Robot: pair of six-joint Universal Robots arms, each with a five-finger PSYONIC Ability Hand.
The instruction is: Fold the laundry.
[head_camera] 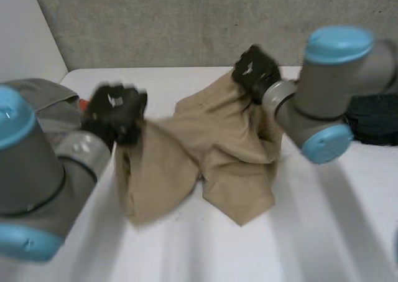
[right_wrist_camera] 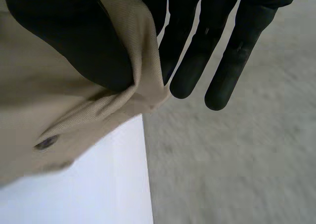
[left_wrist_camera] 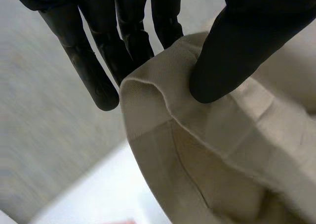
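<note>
Left hand (left_wrist_camera: 247, 46), right hand (right_wrist_camera: 74, 36) on bunched tan garment (head_camera: 217, 145), perhaps shorts.

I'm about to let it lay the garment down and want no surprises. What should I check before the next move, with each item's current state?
1. Left hand pinching the tan garment at its edge: ok.
2. Right hand pinching its edge near the button: ok.
3. Garment hanging smooth between the hands: not ok, bunched.
4. Bare table in front: ok.
5. Dark garment apart from it: ok.
</note>
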